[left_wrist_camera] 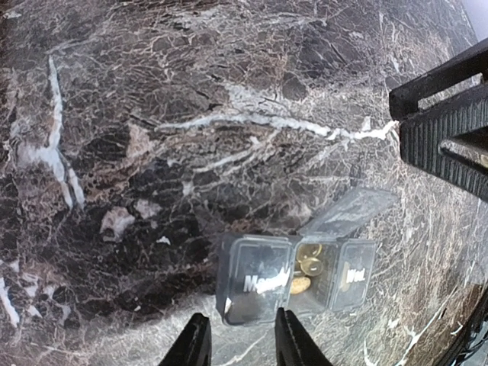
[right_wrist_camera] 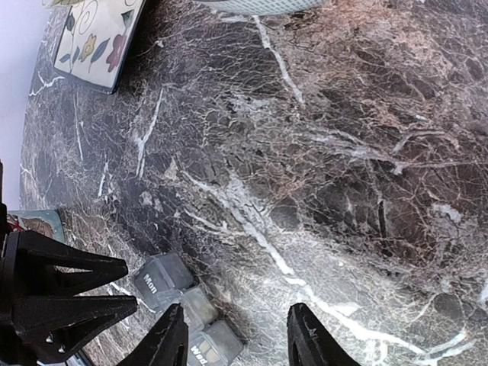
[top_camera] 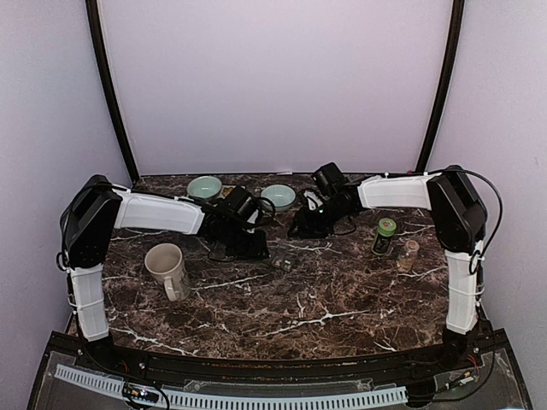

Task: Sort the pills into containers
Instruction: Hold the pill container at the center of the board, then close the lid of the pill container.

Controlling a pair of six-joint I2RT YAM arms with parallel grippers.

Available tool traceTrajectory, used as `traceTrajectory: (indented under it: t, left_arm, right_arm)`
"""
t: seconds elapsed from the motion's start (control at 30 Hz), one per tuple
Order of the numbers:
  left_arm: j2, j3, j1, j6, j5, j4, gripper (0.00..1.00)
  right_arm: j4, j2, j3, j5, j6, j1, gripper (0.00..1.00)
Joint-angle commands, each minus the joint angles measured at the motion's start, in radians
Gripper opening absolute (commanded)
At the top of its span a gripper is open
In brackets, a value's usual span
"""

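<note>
Left gripper point(left_wrist_camera: 240, 341) narrowly spread, seemingly empty, beside clear plastic pill box point(left_wrist_camera: 259, 282); align over its open middle cell. Right gripper point(right_wrist_camera: 238, 339) spread.

White veins run through the dark brown marble table point(top_camera: 342, 299), and the smoky grey see-through pill box point(left_wrist_camera: 259, 284) holds gold pills point(left_wrist_camera: 309, 264).
</note>
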Motion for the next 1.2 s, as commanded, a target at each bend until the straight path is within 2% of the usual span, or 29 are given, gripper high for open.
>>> traceTrajectory:
  t: [0.0,1.17]
  left_arm:
    - [0.009,0.029,0.014,0.015,0.0,-0.015,0.33]
    - [0.045,0.06,0.032,0.034,0.05,-0.027,0.31]
  right_arm:
    - [0.026,0.029,0.006,-0.023,-0.002,0.008,0.46]
    - [0.023,0.043,-0.015,-0.042,-0.007,0.032,0.46]
